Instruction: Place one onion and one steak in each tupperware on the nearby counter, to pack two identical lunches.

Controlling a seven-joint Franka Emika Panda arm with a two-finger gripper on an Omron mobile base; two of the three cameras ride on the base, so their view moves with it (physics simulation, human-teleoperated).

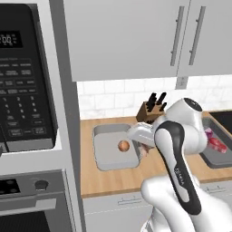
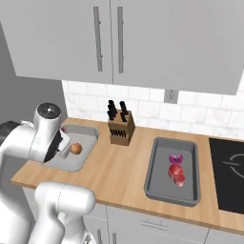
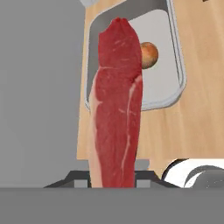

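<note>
Red, marbled and edged with a pale strip of fat, the steak (image 3: 116,109) is gripped at its lower end between the closed fingers of the gripper (image 3: 113,175) and stands lengthwise up the hand view. Beyond it, a pale grey tupperware (image 1: 102,161) with rounded corners and a wide flat rim is seen on the tan wood-grain counter (image 2: 124,171), at its left end, with one brown onion (image 1: 123,145) lying inside. A second tupperware (image 2: 159,188) is set well apart to the right, holding a purple onion (image 2: 176,157) and a red steak piece (image 2: 177,175). A knife block (image 2: 120,128) stands between the two containers, nearer the wall.
</note>
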